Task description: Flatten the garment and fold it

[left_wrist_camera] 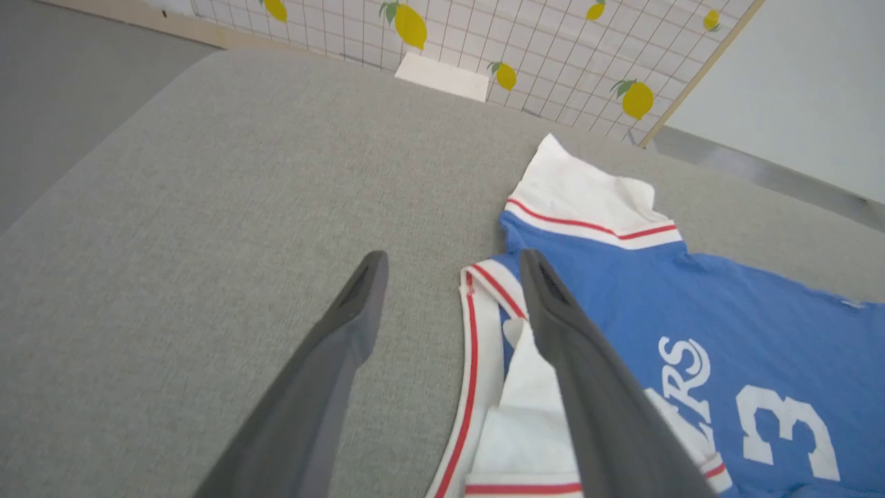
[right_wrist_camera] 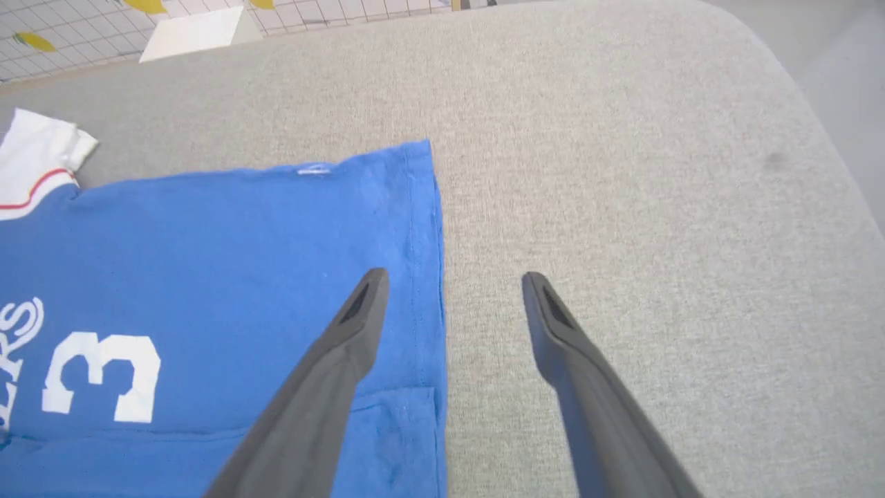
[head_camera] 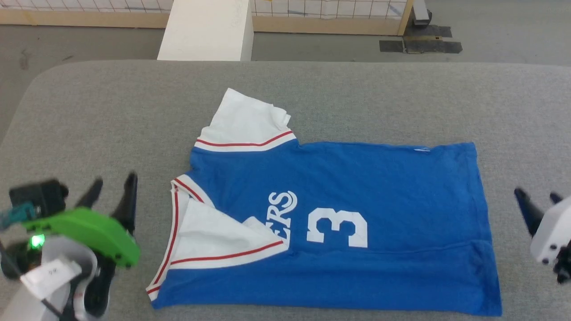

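While both arms move at either end of the garment (head_camera: pixel 379 191), the left gripper (head_camera: pixel 113 183) is just off the neck end with its fingers spread and nothing between them. The right gripper (head_camera: pixel 537 195), equally wide and empty, hangs beside the hem (head_camera: pixel 484 214).

The blue jersey lies sideways across the middle of the grey padded table (head_camera: pixel 111 111). Its nearest long edge is doubled over toward the white number 3 (head_camera: pixel 337 227), and the near sleeve (head_camera: pixel 209 236) is tucked in across part of the lettering (head_camera: pixel 281 214). Farther back, the far sleeve (head_camera: pixel 245 122) juts out past the body, its tip crumpled.

The matching fold of the far side looks like the step in hand. To do it well, the left fingers would flatten that sleeve and lay it in first. Each gripper would then pinch both layers of the far edge, one at the shoulder and one at the hem corner. Lifting level and drawing toward the robot together should keep the new crease parallel to the near one. An uneven pull would likely skew the cloth.

Beyond the table stand a white block (head_camera: pixel 205 29) and a gridded panel (left_wrist_camera: pixel 484 41) dotted with lemons.
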You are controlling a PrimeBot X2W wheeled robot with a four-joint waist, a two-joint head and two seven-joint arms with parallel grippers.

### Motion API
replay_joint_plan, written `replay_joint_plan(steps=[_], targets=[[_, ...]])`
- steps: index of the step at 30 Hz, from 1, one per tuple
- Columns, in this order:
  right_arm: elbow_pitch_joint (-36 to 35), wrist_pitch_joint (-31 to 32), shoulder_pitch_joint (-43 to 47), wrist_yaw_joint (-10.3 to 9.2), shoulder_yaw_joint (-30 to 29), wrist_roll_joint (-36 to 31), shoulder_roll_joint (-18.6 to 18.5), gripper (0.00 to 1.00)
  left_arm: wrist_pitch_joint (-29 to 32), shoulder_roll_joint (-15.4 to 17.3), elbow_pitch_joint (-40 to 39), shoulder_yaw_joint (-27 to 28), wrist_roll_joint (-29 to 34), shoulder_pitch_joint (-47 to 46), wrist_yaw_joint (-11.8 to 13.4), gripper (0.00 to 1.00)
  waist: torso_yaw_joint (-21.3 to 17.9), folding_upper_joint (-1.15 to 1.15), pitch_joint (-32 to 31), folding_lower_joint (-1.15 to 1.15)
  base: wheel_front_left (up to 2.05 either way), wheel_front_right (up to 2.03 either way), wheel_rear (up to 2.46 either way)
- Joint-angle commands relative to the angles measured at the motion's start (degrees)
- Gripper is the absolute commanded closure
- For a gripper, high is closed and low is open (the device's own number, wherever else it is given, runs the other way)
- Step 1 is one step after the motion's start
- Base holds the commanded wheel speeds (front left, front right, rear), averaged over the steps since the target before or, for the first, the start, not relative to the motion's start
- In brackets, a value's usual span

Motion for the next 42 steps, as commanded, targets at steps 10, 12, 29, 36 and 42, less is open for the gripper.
replay_joint_plan(steps=[10, 12, 29, 36, 42], targets=[[2.69, -1.37, -13.12, -0.09, 1.59, -1.86, -0.7, 0.0, -4.04, -2.87, 14.83, -5.35, 5.26, -25.58, -9.5, 0.0, -1.83, 0.0, 7.69, 0.0, 0.0, 0.0, 0.0], [3.03, -1.05, -15.02, -0.09, 2.17, -2.13, -0.67, 0.0, -2.44, -4.14, 19.36, -6.92, 5.32, -30.88, -11.19, 0.0, -2.16, 0.0, 9.76, 0.0, 0.0, 0.0, 0.0], [2.7, -0.49, -20.96, -0.09, 5.85, -3.39, 0.95, 0.0, 23.99, -9.73, 50.26, -18.98, 8.58, -61.54, -16.83, 0.0, -5.94, 0.0, 22.13, 0.0, 0.0, 0.0, 0.0], [2.6, -1.0, -20.74, -0.09, 5.79, -3.51, 0.71, 0.0, 33.3, -9.83, 54.5, -22.4, 8.74, -60.84, -17.32, 0.0, -6.25, 0.0, 23.16, 0.0, 0.0, 0.0, 0.0], [2.04, -0.49, -20.61, -0.09, 5.11, -3.36, 0.0, 0.0, 33.66, -11.11, 54.17, -20.06, 4.64, -58.34, -17.42, 1.0, -5.12, 0.0, 22.55, 0.0, 0.0, 0.0, 0.0]])
